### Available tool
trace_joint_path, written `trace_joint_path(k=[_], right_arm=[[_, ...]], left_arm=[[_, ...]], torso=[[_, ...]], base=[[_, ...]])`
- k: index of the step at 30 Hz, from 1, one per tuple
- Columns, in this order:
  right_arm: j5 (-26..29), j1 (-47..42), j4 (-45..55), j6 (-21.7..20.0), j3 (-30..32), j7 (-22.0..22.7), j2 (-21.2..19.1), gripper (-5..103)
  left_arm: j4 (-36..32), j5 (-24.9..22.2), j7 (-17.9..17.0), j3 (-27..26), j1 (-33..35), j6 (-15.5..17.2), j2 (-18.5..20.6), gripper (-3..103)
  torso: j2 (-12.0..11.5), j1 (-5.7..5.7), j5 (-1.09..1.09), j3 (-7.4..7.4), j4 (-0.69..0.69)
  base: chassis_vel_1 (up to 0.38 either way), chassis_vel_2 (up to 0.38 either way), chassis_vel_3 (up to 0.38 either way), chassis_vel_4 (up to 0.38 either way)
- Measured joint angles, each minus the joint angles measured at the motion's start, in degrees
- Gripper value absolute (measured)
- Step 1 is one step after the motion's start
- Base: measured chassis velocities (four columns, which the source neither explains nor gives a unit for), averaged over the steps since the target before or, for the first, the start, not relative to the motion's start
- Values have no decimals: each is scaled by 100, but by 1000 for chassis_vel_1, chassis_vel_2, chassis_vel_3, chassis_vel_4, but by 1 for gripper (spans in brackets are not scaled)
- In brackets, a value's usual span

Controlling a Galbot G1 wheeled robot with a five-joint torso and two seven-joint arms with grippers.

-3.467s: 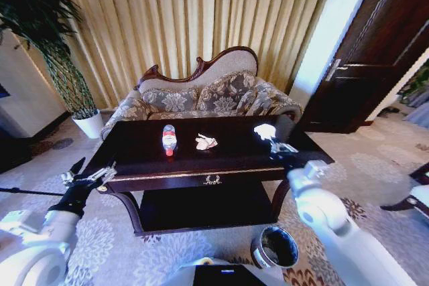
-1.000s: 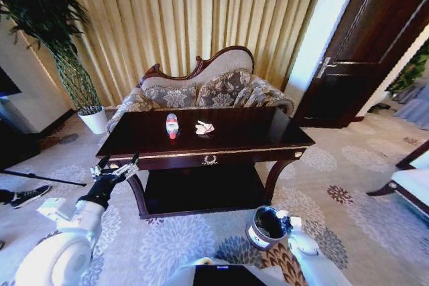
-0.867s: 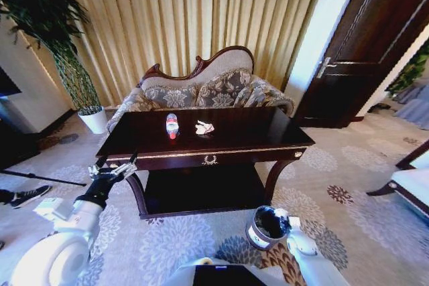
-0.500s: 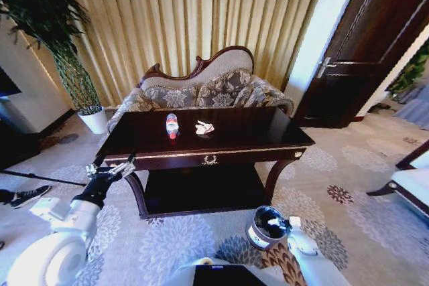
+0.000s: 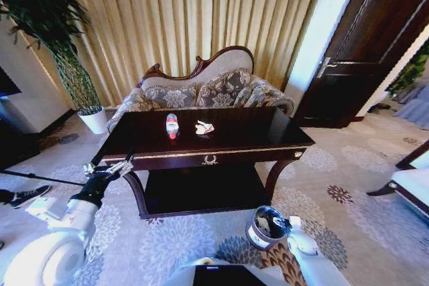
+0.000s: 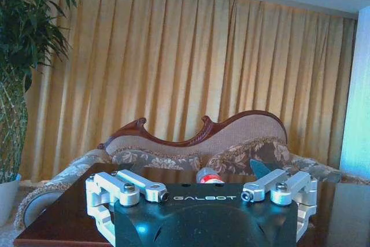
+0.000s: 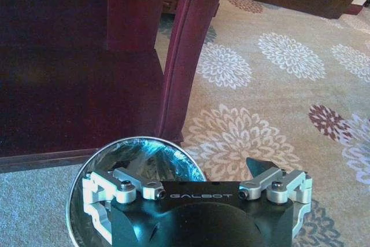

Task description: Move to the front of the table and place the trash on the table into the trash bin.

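Right end effector (image 5: 281, 222) hangs open over trash bin (image 5: 260, 236).

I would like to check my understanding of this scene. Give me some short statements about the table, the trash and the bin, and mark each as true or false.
1. The bottle lies on the table. True.
2. The trash bin stands on the table top. False: it stands on the carpet near the table's front right leg.
3. The paper wad lies beside the bottle, apart from it. True.
4. The right gripper is over the table, at the bottle. False: it is low, at the bin's rim.
5. The left gripper holds the bottle. False: its fingers are open and empty, off the table's front left corner.
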Motion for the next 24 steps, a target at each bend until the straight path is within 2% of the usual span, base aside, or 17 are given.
trace_joint_path(k=[7, 11, 12, 16, 17, 21, 24], right_arm=[[41, -123, 332, 4, 84, -2, -11, 100], [453, -562, 1444, 185, 341, -122, -169, 100], [453, -562, 1444, 185, 341, -122, -169, 100], [884, -1383, 3568, 405, 757, -251, -292, 100], [884, -1383, 3568, 405, 757, -251, -292, 100], [922, -1537, 5104, 363, 751, -162, -300, 100], [952, -1449, 5611, 218, 640, -15, -316, 100]], left_arm=[[0, -5, 1, 10, -19, 0, -9, 100], [0, -10, 2, 4, -27, 0, 20, 100], [0, -10, 2, 4, -27, 0, 20, 100], [0, -35, 3, -29, -18, 2, 66, 100], [0, -35, 3, -29, -18, 2, 66, 100], [1, -39, -2, -24, -12, 6, 71, 100], [1, -40, -3, -26, 0, 6, 68, 100]], torso=[[0, 0, 1, 0, -1], [0, 0, -1, 0, 0], [0, 0, -1, 0, 0], [0, -1, 0, -1, -2], [0, -1, 0, -1, -2], [1, 0, -3, -1, 0], [1, 0, -1, -1, 1]], base=[[0, 0, 0, 0], [0, 0, 0, 0], [0, 0, 0, 0], [0, 0, 0, 0], [0, 0, 0, 0], [0, 0, 0, 0], [0, 0, 0, 0]])
